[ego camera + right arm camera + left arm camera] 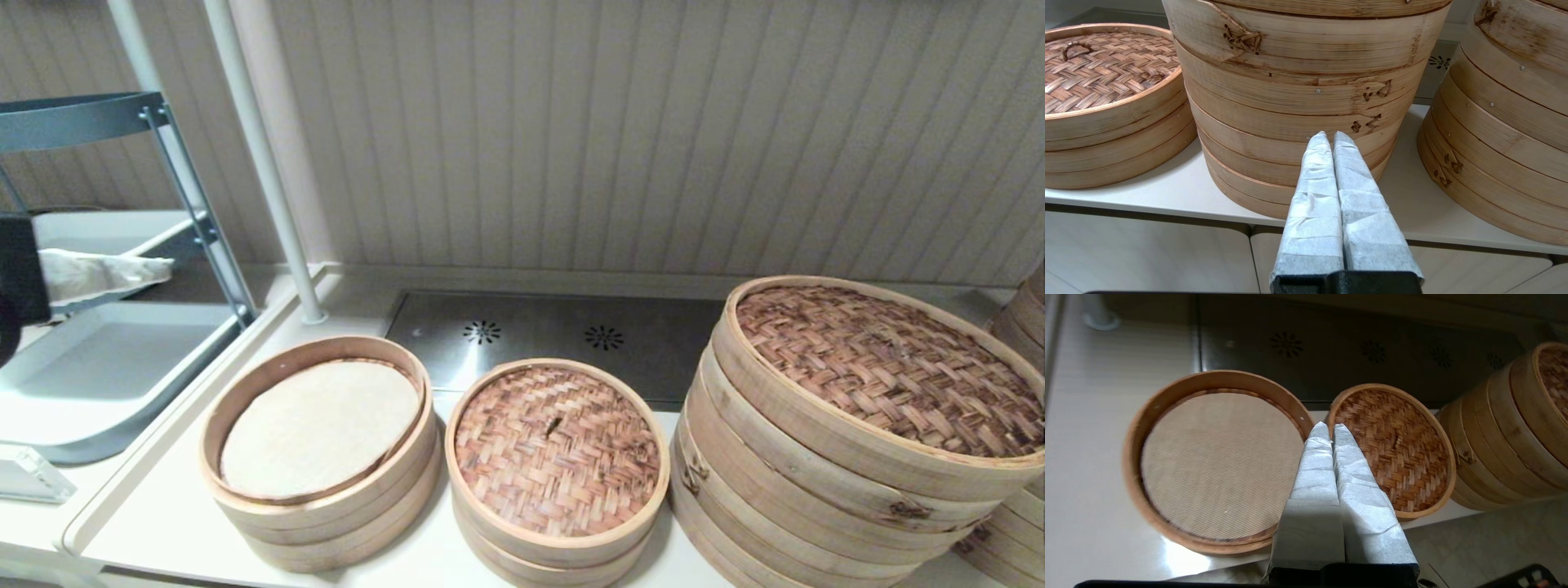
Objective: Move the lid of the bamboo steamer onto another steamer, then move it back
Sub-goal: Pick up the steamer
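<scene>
- Lid (558,451) sat on the middle small basket on the bench (163,523), centre loop (554,425) up, pale rim flush all round; nothing had hold of it.
- Target steamer (318,445) stood just beside it on your left, open, cream liner (318,426) showing, rims near but apart.
- Left gripper (1331,430) hung to the left of the two small steamers, fingers pressed together, holding nothing.
- Right gripper (1329,139) was low at the bench front, facing the big stack (1306,94), fingers also pressed together and empty; parked, as far as you could judge.
- Step in hand looked like the first pickup, so you needed to spread the left gripper before descending.
- Loop was tiny; a rim pinch on the near edge seemed safer.
- You should have lifted straight up clear of the rim before going sideways, or the lid could drag the basket.
- Big stack (857,433) stood near the lid's right, so travel had to go left only.
</scene>
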Available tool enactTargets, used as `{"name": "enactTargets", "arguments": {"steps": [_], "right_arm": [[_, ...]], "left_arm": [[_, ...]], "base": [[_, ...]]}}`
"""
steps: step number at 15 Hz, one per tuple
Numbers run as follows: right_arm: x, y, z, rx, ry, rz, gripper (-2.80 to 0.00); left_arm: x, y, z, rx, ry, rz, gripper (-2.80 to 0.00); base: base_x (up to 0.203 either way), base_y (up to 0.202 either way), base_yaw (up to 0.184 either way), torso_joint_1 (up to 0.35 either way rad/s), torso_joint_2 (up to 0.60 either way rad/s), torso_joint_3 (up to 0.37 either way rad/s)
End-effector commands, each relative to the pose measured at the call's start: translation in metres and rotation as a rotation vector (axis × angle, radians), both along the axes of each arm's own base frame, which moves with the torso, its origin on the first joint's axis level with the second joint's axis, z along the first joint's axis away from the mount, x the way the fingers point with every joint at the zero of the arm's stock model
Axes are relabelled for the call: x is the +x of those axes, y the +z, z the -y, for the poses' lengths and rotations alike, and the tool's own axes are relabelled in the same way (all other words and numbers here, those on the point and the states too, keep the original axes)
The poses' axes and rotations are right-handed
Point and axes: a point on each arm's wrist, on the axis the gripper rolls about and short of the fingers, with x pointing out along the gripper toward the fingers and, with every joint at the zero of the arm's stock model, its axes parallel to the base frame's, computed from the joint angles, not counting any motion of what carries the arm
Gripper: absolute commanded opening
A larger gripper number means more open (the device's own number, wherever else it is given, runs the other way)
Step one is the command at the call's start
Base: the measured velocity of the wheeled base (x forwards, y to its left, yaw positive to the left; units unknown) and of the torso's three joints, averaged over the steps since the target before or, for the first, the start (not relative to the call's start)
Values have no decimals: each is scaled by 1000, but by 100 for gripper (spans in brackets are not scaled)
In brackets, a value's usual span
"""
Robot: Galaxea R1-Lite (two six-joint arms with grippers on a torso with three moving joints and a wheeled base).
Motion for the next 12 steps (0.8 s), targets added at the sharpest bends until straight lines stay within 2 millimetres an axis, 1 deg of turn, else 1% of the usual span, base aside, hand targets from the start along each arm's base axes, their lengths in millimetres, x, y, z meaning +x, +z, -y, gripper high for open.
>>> {"name": "enactTargets", "arguments": {"steps": [1,2,4,6,7,9,12], "right_arm": [[0,0,0,0,0,-3,-280],[0,0,0,0,0,-3,-280],[0,0,0,-1,0,-1,-280],[0,0,0,0,0,-2,-280],[0,0,0,0,0,-3,-280],[0,0,0,0,0,-3,-280],[0,0,0,-1,0,-1,-280]], "left_arm": [[58,-18,35,26,-90,-146,-280],[72,-25,52,41,-112,-181,-280],[93,-38,88,64,-153,-241,-280],[102,-52,121,87,-208,-287,-280],[105,-60,135,101,-227,-309,-280],[108,-75,158,126,-262,-351,-280],[117,-101,184,154,-294,-400,-280]], "base": [[0,0,0,0,0,0],[0,0,0,0,0,0],[0,0,0,0,0,0],[0,0,0,0,0,0],[0,0,0,0,0,0],[0,0,0,0,0,0],[0,0,0,0,0,0]]}}
